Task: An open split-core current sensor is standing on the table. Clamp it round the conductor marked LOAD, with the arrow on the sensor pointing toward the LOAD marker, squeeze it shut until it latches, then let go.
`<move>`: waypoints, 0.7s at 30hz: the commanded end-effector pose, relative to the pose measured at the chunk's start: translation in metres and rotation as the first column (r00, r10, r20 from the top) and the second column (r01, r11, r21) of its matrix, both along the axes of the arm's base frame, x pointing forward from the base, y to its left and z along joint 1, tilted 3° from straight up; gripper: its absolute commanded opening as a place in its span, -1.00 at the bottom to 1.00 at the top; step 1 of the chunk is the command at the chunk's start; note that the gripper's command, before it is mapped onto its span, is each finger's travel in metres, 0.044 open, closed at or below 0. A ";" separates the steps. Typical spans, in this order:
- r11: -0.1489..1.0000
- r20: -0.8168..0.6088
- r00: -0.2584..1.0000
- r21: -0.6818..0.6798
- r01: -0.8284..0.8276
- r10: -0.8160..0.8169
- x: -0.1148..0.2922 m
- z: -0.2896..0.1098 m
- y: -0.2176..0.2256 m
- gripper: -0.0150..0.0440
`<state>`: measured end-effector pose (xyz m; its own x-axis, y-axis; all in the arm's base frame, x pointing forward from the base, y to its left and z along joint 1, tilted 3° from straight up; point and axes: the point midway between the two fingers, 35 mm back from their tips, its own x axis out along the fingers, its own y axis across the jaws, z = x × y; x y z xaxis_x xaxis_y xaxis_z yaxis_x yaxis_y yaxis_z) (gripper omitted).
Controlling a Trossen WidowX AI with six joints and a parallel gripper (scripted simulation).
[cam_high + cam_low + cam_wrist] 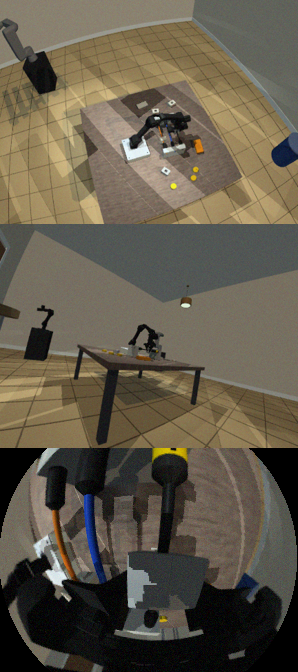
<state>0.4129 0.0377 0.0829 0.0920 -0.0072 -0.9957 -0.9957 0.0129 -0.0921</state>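
The split-core current sensor (172, 580) is a grey block in the wrist view, its two halves looking brought together. The black conductor (165, 528) runs down from a yellow-banded plug (170, 458) and disappears at the sensor's upper edge, so the sensor appears to sit around it. The band's lettering is cut off. My gripper (157, 568) is shut on the sensor, one black finger on each side. No arrow or latch can be made out. The blue conductor (90, 523) (169, 131) and orange conductor (59, 533) (160, 131) run to the left of the sensor in the wrist view.
A white upright panel (174, 151) (132, 350) stands at one end of the conductors. An orange block (199, 146) (143, 358) lies beside it. Yellow discs (196, 169) (173, 186) and small white pieces (165, 171) (172, 103) are on the table.
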 end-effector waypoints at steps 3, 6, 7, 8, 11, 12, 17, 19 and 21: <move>1.000 0.000 1.000 0.000 0.000 0.000 0.000 0.000 0.000 -0.31; 1.000 0.000 1.000 0.000 0.000 0.000 0.000 0.000 0.000 -0.05; 1.000 0.000 1.000 0.000 0.000 0.000 0.000 0.000 0.000 0.04; 1.000 0.000 1.000 0.000 0.000 0.000 0.000 0.000 0.000 0.13; 1.000 0.000 1.000 0.000 0.000 0.000 0.000 0.000 0.000 0.40; 1.000 0.000 1.000 0.000 0.000 0.000 0.000 0.000 0.000 0.49; 1.000 -0.003 1.000 0.000 0.000 0.000 0.000 0.001 0.001 0.93; 1.000 0.001 1.000 0.000 0.000 0.000 0.000 0.000 0.000 0.91; 1.000 0.001 1.000 0.000 0.000 0.000 0.000 0.000 0.000 0.73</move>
